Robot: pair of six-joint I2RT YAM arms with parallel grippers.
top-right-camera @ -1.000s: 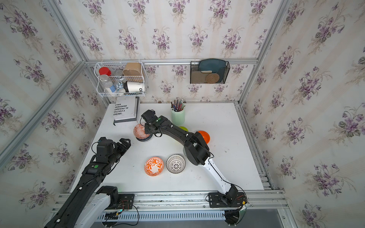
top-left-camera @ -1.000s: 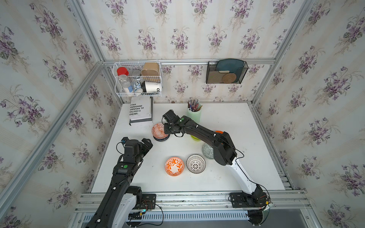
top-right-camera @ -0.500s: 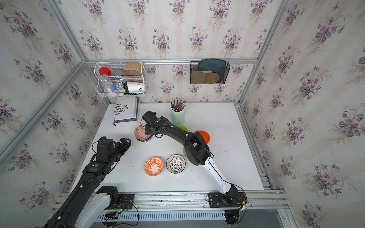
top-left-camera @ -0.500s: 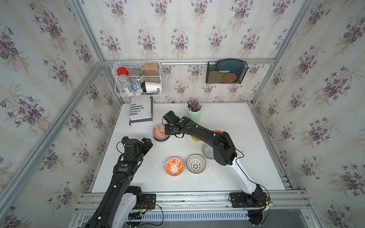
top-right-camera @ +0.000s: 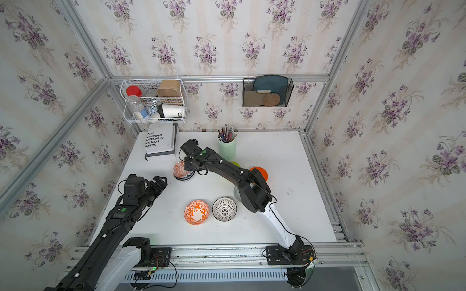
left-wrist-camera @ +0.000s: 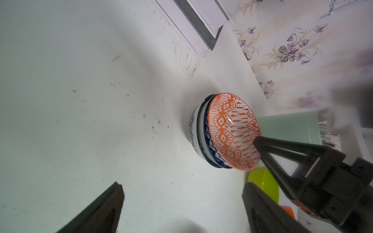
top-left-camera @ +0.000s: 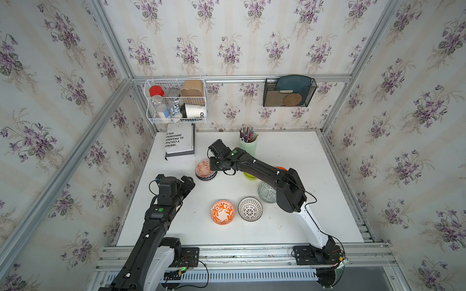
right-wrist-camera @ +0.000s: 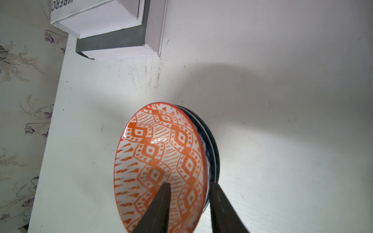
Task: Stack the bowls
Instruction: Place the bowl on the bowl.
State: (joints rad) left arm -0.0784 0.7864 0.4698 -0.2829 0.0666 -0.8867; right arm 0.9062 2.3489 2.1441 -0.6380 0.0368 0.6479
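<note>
Placing step: orange-white diamond bowl (right-wrist-camera: 157,153) nested on blue bowls (left-wrist-camera: 205,129), far left, close to book (top-left-camera: 177,141). Right gripper (right-wrist-camera: 189,184) jaws parted astride its rim, not pinching. Left gripper (left-wrist-camera: 183,184) wide open, empty. Next, you lift right arm straight up, clear of rim.

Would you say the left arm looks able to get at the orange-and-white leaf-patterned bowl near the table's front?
Probably yes: the left arm has its jaws open and empty, and bare table lies between them and the orange-and-white leaf-patterned bowl.
</note>
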